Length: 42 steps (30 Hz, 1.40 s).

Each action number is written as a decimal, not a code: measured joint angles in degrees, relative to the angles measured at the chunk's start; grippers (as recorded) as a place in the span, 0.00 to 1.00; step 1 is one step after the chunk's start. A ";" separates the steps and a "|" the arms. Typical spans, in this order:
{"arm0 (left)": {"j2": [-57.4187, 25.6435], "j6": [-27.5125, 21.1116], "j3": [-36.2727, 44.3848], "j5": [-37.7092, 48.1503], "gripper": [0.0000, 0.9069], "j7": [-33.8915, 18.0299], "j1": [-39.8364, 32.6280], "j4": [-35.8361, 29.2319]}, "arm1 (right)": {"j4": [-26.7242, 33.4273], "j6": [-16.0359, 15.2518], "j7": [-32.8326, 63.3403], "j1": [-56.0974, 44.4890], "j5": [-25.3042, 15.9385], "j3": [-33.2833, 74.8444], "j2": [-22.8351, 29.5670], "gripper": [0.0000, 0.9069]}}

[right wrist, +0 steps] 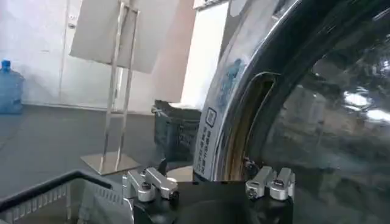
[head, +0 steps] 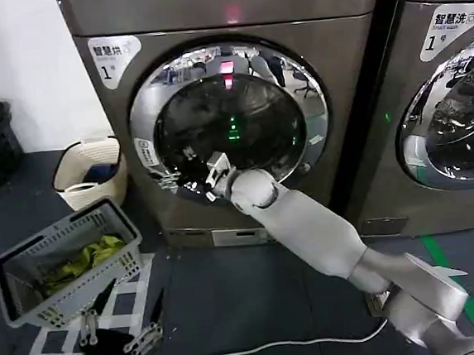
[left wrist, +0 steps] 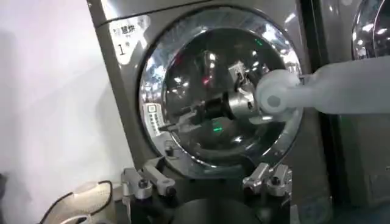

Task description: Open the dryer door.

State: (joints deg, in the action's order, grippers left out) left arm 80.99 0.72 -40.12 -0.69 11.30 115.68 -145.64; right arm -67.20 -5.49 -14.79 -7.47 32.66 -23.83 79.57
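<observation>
Right gripper [head: 189, 175] reaches to the left rim of the dryer's round door [head: 230, 120], beside the handle recess [right wrist: 247, 131]; the door sits shut. The recess runs upright along the rim, just ahead of the jaws. They stand apart, holding nothing. Right wrist view shows the recess; head view does not. Left gripper [head: 117, 331] hangs low, well apart, open.
</observation>
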 joint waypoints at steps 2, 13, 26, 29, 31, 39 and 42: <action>0.06 0.05 -0.01 0.00 1.00 0.00 0.01 0.00 | 0.61 0.11 -0.30 0.39 -0.06 -0.06 0.51 1.00; 0.34 0.22 -0.20 0.04 1.00 0.00 0.27 -0.28 | 5.05 1.46 -3.49 2.30 -0.58 -0.25 3.15 1.00; 0.31 0.28 -0.47 0.15 1.00 -0.02 0.11 -0.04 | 4.22 2.85 -11.36 2.26 2.16 -1.33 1.28 1.00; 0.28 0.30 -0.75 0.31 1.00 -0.03 0.09 0.07 | 2.83 2.87 -13.13 1.86 3.93 -1.66 -0.02 1.00; 0.26 0.29 -1.19 0.77 1.00 -0.07 -0.04 0.23 | 1.53 2.81 -14.65 1.71 5.37 -1.98 -1.15 1.00; -1.40 0.25 -4.85 5.17 1.00 0.73 -1.87 2.55 | -3.54 3.05 -19.92 1.11 9.44 -2.68 -5.20 1.00; -2.49 0.83 -8.09 9.83 1.00 2.92 -3.22 4.60 | -5.53 3.16 -20.94 1.06 10.99 -3.21 -6.99 1.00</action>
State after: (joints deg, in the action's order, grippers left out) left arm 78.50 1.54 -48.21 9.14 14.21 112.46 -141.04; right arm -72.74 -2.33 -35.73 -6.41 43.65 -27.04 72.57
